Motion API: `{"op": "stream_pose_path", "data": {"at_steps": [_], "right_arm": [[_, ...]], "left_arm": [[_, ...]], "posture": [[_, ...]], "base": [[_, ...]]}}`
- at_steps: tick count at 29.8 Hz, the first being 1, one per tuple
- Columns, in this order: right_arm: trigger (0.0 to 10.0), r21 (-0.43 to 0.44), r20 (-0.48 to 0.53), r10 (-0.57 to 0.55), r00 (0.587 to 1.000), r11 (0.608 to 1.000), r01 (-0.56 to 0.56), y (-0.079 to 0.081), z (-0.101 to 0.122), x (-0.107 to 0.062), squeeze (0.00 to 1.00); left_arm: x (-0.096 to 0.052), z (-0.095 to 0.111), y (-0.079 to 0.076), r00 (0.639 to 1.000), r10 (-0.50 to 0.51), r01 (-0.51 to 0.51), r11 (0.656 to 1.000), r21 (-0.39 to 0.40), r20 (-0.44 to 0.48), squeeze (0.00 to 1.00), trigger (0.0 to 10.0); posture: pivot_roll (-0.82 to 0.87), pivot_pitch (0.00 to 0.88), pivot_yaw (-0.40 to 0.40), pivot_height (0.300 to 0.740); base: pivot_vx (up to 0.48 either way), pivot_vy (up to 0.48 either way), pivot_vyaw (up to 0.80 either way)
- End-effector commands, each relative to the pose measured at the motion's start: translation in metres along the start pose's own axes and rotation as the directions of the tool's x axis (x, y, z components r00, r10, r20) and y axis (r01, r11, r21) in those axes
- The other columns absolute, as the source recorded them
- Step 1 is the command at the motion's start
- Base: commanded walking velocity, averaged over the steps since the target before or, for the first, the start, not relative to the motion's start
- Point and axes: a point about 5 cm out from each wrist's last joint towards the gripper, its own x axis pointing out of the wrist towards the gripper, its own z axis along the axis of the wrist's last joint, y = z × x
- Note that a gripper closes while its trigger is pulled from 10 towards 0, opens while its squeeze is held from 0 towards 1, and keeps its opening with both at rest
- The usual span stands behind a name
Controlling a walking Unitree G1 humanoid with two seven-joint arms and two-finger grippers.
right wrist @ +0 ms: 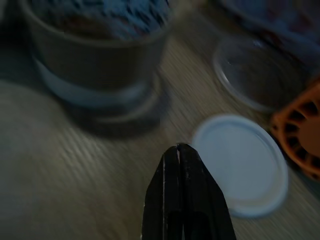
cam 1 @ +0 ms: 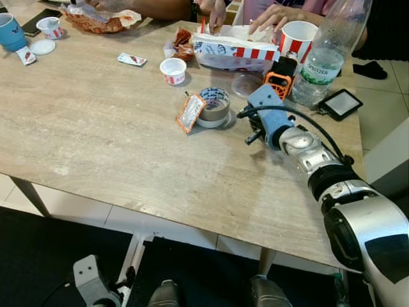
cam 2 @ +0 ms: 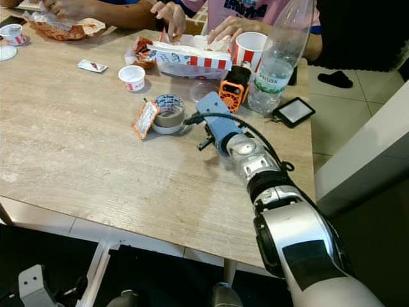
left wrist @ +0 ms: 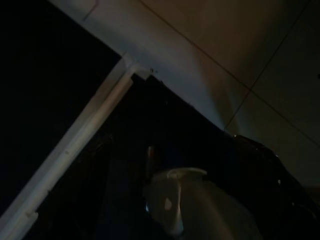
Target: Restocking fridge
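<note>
The right gripper, fingers pressed together and holding nothing, is hovering low over the tabletop at centre right, with the upright bottle standing just beyond it toward the upper right, nearer this arm.

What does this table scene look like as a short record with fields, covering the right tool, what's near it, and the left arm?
surface: wooden table
right tool: fingers pressed together, holding nothing, low over the table
next to its tips: white round lid, flat on the table
nearby: roll of tape, orange device, clear water bottle
left tool: hangs below the table edge
people: hands at the far side
</note>
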Motion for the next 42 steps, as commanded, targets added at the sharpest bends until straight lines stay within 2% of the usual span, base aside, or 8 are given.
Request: {"op": "stream_pose_path", "data": {"at_steps": [1, 10, 11, 12, 24, 26, 27, 42], "right_arm": [[10.0, 0.03, 0.044, 0.027, 0.999, 0.999, -0.028, 0.0, 0.007, 0.0, 0.0], [10.0, -0.11, 0.042, -0.042, 0.998, 0.993, 0.046, -0.015, 0.013, -0.006, 0.0], [10.0, -0.151, 0.04, -0.054, 0.998, 0.987, 0.059, -0.015, 0.012, -0.006, 0.33], [10.0, -0.171, 0.034, -0.056, 0.998, 0.983, 0.06, -0.014, 0.011, -0.005, 1.0], [10.0, 0.076, 0.086, 0.001, 0.996, 0.997, -0.007, -0.007, 0.011, -0.003, 1.0], [10.0, 0.22, 0.114, 0.017, 0.993, 0.975, -0.042, -0.006, 0.012, -0.002, 0.7], [10.0, 0.267, 0.121, 0.019, 0.992, 0.962, -0.051, -0.005, 0.012, -0.002, 0.0], [10.0, 0.178, 0.041, 0.014, 0.999, 0.984, -0.021, 0.0, 0.002, 0.001, 0.0]], "left_arm": [[-0.007, -0.009, 0.009, 0.999, 0.031, -0.031, 1.0, -0.001, -0.037, 0.0, 10.0], [-0.008, -0.02, 0.001, 0.998, 0.016, -0.016, 1.0, -0.002, -0.067, 0.0, 10.0], [-0.009, -0.023, 0.0, 0.997, 0.016, -0.016, 1.0, -0.003, -0.076, 0.0, 10.0], [-0.009, -0.025, 0.0, 0.997, 0.015, -0.016, 1.0, -0.003, -0.079, 0.0, 10.0], [-0.012, -0.028, 0.003, 0.996, 0.015, -0.015, 1.0, 0.005, -0.089, 0.0, 10.0], [-0.013, -0.028, 0.005, 0.996, 0.018, -0.017, 1.0, 0.009, -0.089, 0.0, 10.0], [-0.014, -0.028, 0.005, 0.996, 0.018, -0.017, 1.0, 0.011, -0.088, 0.0, 10.0], [-0.025, -0.036, 0.015, 0.996, 0.024, -0.022, 1.0, 0.018, -0.086, 0.0, 10.0]], "posture": [[-0.02, 0.223, -0.028, 0.74], [-0.03, 0.219, -0.037, 0.74], [-0.03, 0.219, -0.037, 0.74], [-0.02, 0.22, -0.037, 0.74], [0.0, 0.217, -0.037, 0.74], [0.0, 0.22, -0.037, 0.74], [0.0, 0.222, -0.037, 0.74], [0.04, 0.273, -0.039, 0.74]], "base": [[0.0, 0.0, 0.0], [0.0, 0.0, 0.0], [0.0, 0.0, 0.0], [0.0, 0.0, 0.0], [0.0, 0.0, 0.0], [0.0, 0.0, 0.0], [0.0, 0.0, 0.0], [0.0, 0.0, 0.0]]}}
